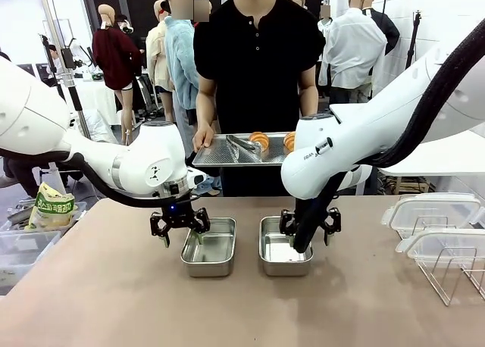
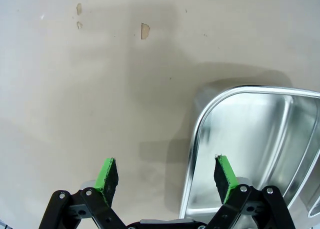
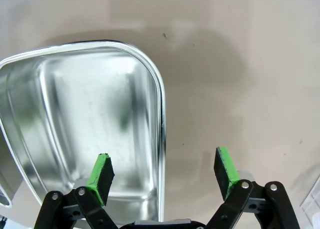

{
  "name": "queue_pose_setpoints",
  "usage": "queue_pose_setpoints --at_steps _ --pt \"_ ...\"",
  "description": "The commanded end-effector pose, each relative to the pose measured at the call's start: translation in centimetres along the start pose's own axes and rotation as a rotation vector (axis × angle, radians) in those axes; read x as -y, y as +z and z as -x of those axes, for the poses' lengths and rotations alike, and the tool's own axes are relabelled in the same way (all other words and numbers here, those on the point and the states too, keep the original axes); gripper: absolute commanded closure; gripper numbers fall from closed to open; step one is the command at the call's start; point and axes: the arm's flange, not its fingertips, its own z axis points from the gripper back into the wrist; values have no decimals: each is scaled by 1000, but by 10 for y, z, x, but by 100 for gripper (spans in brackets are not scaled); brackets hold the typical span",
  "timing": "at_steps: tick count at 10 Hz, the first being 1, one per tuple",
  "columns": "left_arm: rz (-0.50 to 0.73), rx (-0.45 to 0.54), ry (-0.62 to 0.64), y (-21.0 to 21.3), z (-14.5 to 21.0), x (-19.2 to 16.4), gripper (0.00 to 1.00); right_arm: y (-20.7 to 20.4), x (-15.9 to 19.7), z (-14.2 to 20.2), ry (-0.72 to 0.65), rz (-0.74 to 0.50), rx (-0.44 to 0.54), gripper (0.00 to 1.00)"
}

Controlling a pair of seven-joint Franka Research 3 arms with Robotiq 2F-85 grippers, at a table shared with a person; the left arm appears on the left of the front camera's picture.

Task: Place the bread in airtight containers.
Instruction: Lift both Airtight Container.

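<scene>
tongs lie on a perforated tray; wire rack stands at right.

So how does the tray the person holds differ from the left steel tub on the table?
The tray is flat and shallow; the left tub is deep-walled. The tray is held up by the person's hand; the tub sits on the table. The tray carries two croissants and tongs; the tub is empty. Both are shiny metal.
</scene>
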Motion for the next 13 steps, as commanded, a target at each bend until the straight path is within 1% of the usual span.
queue_pose_setpoints --at_steps 1,5,6,13 --pt "-1 -23 -21 3 -5 3 8 2 -1 -6 24 -9 -29 9" --pt "-7 -39 -13 4 -4 1 83 1 -2 -7 22 -21 -36 84" --pt "-6 -43 -15 5 -3 1 100 0 -2 -7 22 -20 -37 100" --pt "-25 -47 -14 7 -1 2 100 -1 -1 -6 28 -19 -30 100"
